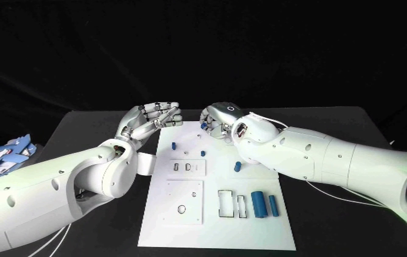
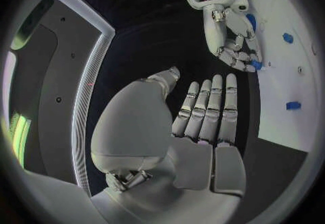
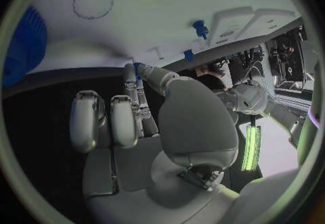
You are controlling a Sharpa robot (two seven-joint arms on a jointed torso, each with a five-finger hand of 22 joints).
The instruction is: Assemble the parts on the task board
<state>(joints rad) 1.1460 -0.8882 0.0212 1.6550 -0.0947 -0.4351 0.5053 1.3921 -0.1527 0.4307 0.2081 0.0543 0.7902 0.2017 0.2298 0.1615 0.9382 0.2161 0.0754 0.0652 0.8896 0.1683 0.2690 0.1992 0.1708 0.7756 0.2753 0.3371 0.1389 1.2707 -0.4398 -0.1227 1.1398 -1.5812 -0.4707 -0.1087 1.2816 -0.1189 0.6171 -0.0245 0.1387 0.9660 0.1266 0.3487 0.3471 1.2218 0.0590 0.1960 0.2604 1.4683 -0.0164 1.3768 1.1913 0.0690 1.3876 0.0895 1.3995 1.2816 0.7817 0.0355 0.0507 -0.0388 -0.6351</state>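
Note:
The white task board point(image 1: 216, 222) lies mid-table. My right hand point(image 1: 222, 119) hovers over its far edge and pinches a small blue part point(image 1: 204, 126) between thumb and a finger; the pinch also shows in the right wrist view as the same blue part point(image 3: 137, 66) and in the left wrist view point(image 2: 256, 64). My left hand point(image 1: 153, 117) hangs just off the board's far left corner, fingers side by side point(image 2: 210, 104), holding nothing. Blue pegs point(image 1: 173, 146) point(image 1: 203, 152) point(image 1: 237, 166) sit on the board. A large blue cylinder point(image 1: 257, 204) and a thinner one point(image 1: 273, 204) lie near the front right.
Two white raised plates point(image 1: 186, 167) point(image 1: 185, 201) and a rectangular frame point(image 1: 229, 203) sit on the board. A blue-and-white object point(image 1: 15, 154) lies at the table's left edge. White cables point(image 1: 339, 195) trail under my right arm.

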